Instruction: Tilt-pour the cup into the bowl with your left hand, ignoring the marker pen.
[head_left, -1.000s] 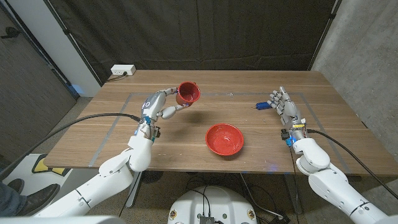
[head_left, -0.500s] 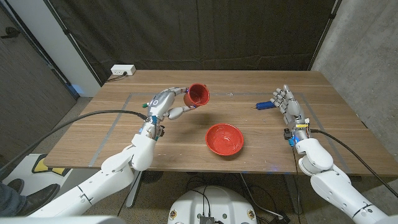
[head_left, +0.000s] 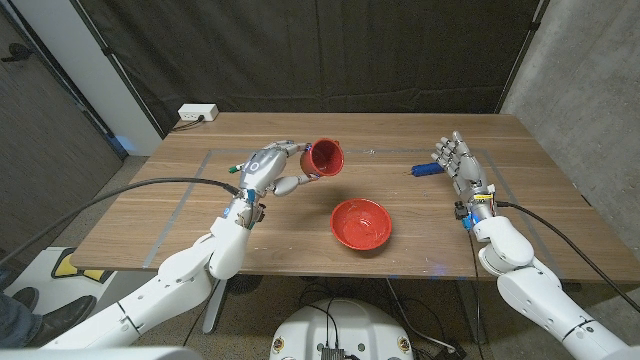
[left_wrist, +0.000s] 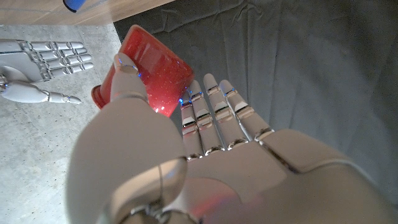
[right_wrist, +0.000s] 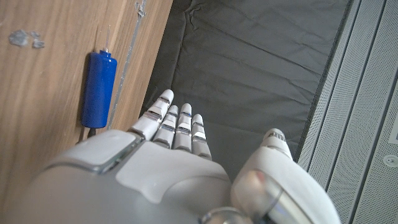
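My left hand (head_left: 268, 166) holds the red cup (head_left: 324, 158) above the table, tilted so its mouth faces right toward the red bowl (head_left: 361, 224). The cup is left of and behind the bowl, not over it. In the left wrist view the red cup (left_wrist: 144, 70) sits between the thumb and fingers of my left hand (left_wrist: 186, 162). My right hand (head_left: 456, 166) stands open at the right side of the table, beside the blue marker pen (head_left: 424, 169). The right wrist view shows the marker pen (right_wrist: 99, 88) lying on the wood just past my right hand (right_wrist: 168, 162).
A white power strip (head_left: 198, 113) lies at the table's far left corner. Tape lines (head_left: 190, 190) mark a rectangle on the wooden table (head_left: 300, 240). A black curtain hangs behind the table.
My left hand has carried the cup to the right, toward the bowl, and tipped it further over. The right hand has barely moved.
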